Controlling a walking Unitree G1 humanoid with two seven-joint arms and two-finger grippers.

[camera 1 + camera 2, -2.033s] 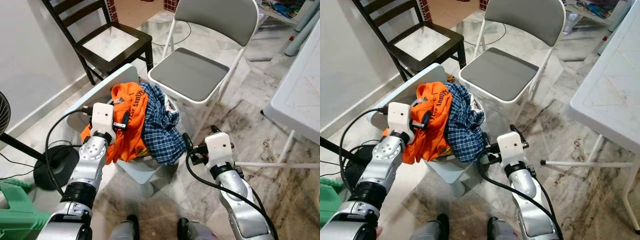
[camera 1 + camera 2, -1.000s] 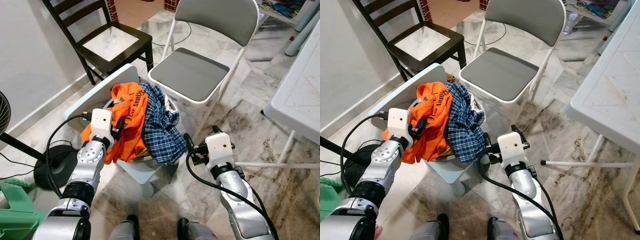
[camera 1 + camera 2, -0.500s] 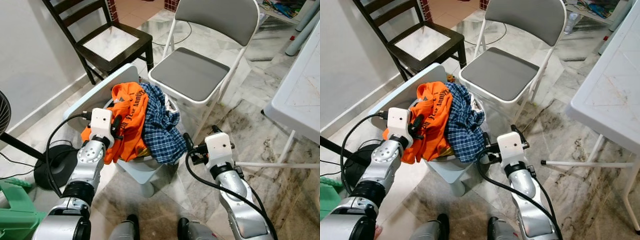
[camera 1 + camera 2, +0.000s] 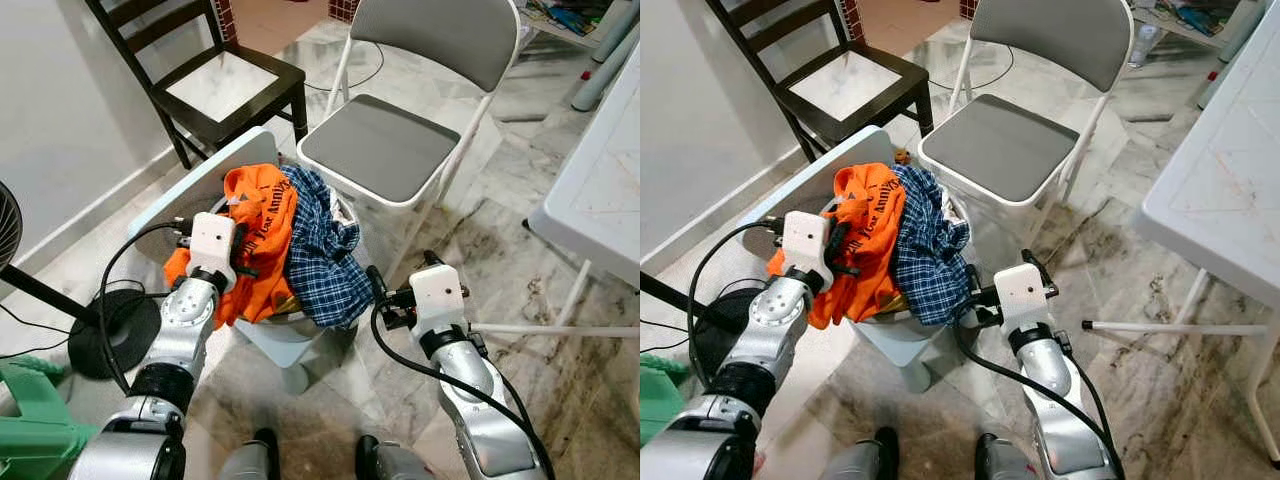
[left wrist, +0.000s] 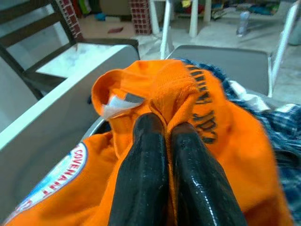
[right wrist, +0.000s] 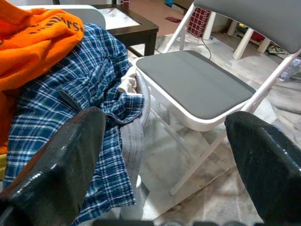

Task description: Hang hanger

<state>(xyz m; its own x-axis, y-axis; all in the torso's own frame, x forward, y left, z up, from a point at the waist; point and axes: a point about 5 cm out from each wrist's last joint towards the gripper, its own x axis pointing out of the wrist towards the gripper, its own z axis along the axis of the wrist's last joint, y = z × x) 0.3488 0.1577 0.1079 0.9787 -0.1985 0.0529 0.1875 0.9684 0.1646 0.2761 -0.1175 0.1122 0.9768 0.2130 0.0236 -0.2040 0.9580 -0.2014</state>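
Note:
An orange shirt (image 4: pixel 262 230) and a blue plaid shirt (image 4: pixel 322 250) lie heaped in a pale laundry bin (image 4: pixel 285 340) just ahead of me. My left gripper (image 4: pixel 242 252) is at the orange shirt's left side, and the left wrist view shows its fingers (image 5: pixel 146 155) shut on a raised fold of the orange shirt (image 5: pixel 178 94). My right gripper (image 4: pixel 377 298) hovers open beside the plaid shirt's lower right edge, holding nothing. In the right wrist view its fingertips (image 6: pixel 75 141) stand wide apart. I see no hanger.
The backrest of the pale plastic chair under the bin stands at the left. A grey folding chair (image 4: pixel 385 145) is right behind the bin, a dark wooden chair (image 4: pixel 225 85) to the left of that. A white table (image 4: pixel 600 180) is on the right, a fan base (image 4: pixel 110 335) on the left.
My left gripper has shifted a little to the right and further into the orange shirt. The right arm has stayed put.

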